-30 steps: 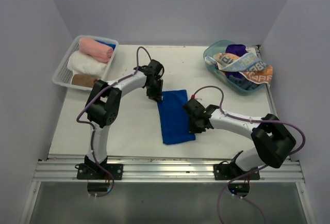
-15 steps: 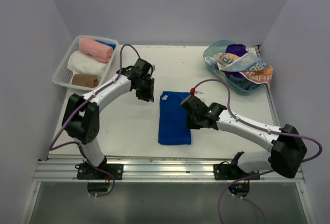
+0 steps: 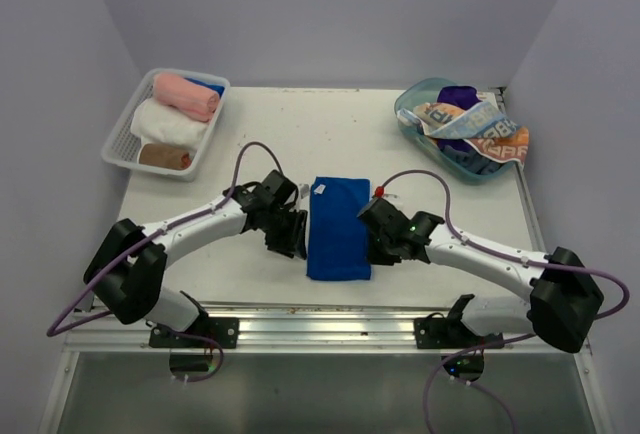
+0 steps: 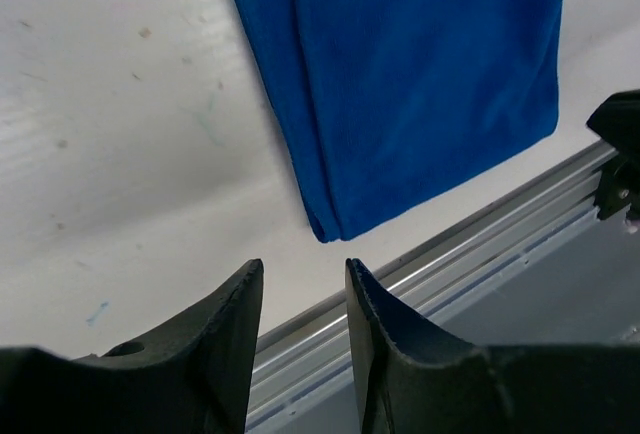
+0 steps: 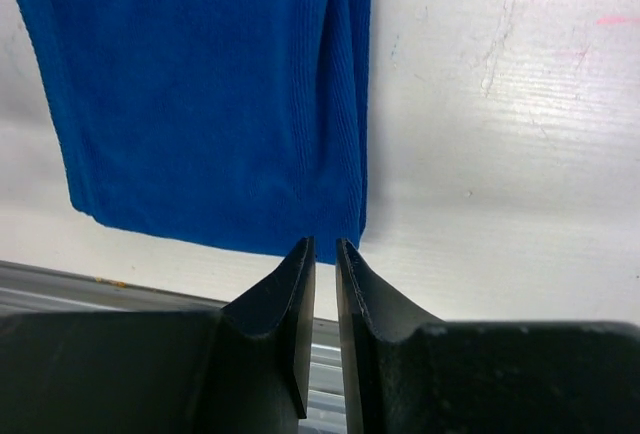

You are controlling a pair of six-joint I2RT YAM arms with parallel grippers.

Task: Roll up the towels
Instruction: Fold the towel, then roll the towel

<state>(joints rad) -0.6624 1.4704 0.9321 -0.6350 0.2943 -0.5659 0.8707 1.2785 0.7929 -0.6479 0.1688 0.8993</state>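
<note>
A royal blue towel [image 3: 338, 228] lies folded into a flat long strip in the middle of the table, its label at the far end. My left gripper [image 3: 291, 238] is low beside the towel's left edge near the front; in the left wrist view [image 4: 300, 272] its jaws are open and empty, just short of the towel's near corner [image 4: 328, 222]. My right gripper [image 3: 378, 245] is beside the towel's right edge; in the right wrist view [image 5: 325, 247] its jaws are nearly closed with a thin gap, holding nothing, at the towel's near right corner [image 5: 345, 224].
A white mesh basket [image 3: 118, 142] at the back left holds pink [image 3: 185, 96], white [image 3: 165, 123] and brown [image 3: 163, 157] rolled towels. A teal tub [image 3: 412, 114] at the back right holds the RABBIT towel [image 3: 482, 130] and a purple one [image 3: 458, 96]. A metal rail [image 3: 330, 329] runs along the near edge.
My left gripper has moved from the towel's far half toward its near end; the right one is still beside the right edge. The towel now lies straighter than a second ago.
</note>
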